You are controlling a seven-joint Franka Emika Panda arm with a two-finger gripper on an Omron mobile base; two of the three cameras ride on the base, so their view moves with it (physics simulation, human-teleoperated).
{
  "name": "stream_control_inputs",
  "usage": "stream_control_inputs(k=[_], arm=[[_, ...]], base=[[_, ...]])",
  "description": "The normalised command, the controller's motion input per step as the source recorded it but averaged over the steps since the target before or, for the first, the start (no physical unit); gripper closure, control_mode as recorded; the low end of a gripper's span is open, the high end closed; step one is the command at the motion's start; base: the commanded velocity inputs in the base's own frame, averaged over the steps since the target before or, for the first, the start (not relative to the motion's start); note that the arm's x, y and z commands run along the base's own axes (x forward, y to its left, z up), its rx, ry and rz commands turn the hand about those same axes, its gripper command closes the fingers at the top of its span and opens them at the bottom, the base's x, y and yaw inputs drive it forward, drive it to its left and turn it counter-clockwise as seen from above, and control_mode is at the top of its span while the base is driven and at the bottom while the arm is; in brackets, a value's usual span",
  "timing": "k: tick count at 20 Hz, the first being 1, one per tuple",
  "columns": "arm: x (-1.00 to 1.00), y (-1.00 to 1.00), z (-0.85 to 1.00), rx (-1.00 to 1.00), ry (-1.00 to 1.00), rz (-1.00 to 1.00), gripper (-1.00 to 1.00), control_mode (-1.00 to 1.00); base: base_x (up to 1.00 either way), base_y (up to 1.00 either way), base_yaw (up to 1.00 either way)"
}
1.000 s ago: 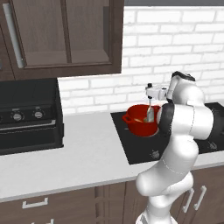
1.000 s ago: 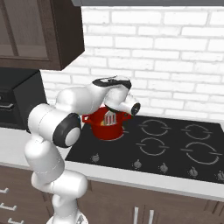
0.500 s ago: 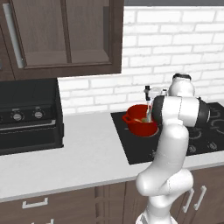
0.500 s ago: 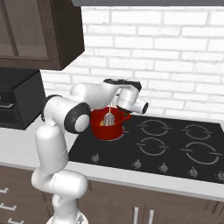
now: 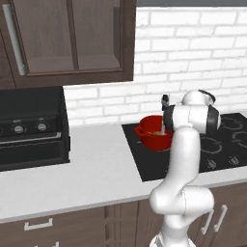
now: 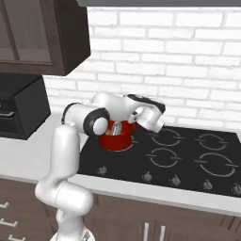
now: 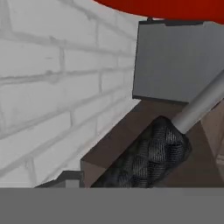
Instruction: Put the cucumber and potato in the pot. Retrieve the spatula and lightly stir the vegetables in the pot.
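Pot: we see the red pot (image 5: 155,132) on the rear left burner of the black cooktop (image 6: 188,160); in the left base view our own forearm covers its right side, and in the right base view (image 6: 115,138) the elbow hides its left edge.
Gripper: the gripper (image 6: 121,128) hangs over the pot's mouth, but the hand's white body masks the fingers in both base views.
Jaws: we cannot tell whether they are apart or clamped; the hand view shows a dark textured grip between them with no clear fingertip.
Spatula: the spatula's grey blade (image 6: 116,129) reaches down from the jaws into the pot; the dark handle top (image 5: 165,100) sticks up above the hand in the left base view. In the hand view a grey shaft (image 7: 202,105) runs away from the jaws toward the upper right and is cut off by the frame.
Potato: something pale and yellowish lies low inside the pot below the jaws, too small and blurred for us to name.
Cucumber: we cannot make it out inside the pot.
Surroundings: white brick wall (image 7: 48,83) is left of the jaws in the hand view; a sliver of red sits at the top edge.
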Motion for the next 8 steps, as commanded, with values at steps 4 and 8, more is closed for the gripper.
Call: stream_control_inputs(k=[4,8], arm=[[0.13,0.01,-0.30,0.05,-0.35,0.21,1.00,-1.00],[0.07,0.01,-0.27,-0.04,-0.15,0.24,1.00,-1.00]], base=[[0.00,0.00,0.00],[0.00,0.00,0.00]])
